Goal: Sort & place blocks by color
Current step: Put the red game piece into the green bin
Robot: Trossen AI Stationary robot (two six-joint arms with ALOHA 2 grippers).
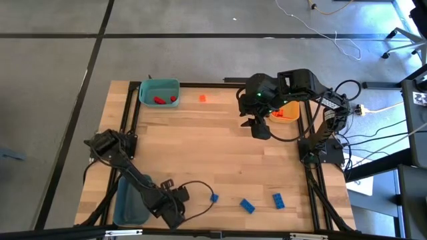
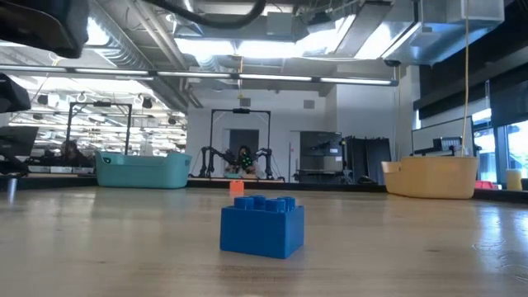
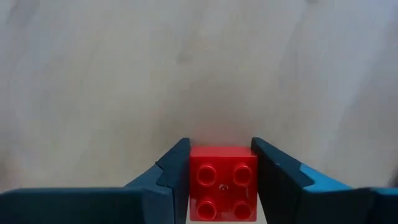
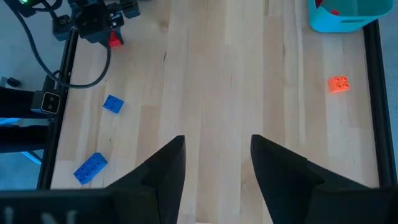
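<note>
- At the table's near edge, around seven o'clock in the overhead view, my left gripper has a red block between its fingers, studs toward the camera; the jaws sit flush against both sides, so I read this as the grasp closing on the block, which looks to be still on the wood.
- Step in hand, as I judge it: picking up that red block. The next move calls for a firm hold, a lift, then a long carry to the teal bin at eleven o'clock, where two red blocks already lie.
- Just beyond, along the near edge from six to five o'clock, three blue blocks wait unsorted; the grey-blue bin stands at seven o'clock, beside the left arm.
- Farther out, my right gripper hangs above the table at two o'clock beside the yellow-orange bin, fingers spread, nothing between them.
- Farthest, a lone orange block rests at twelve o'clock, just beside the teal bin.
- Only the left wrist view shows the clamp on the red block; overhead, the arm hides it entirely. The right wrist view catches that red block as a speck under the left gripper. The table-level view fills with one blue block and shows neither grasp.
</note>
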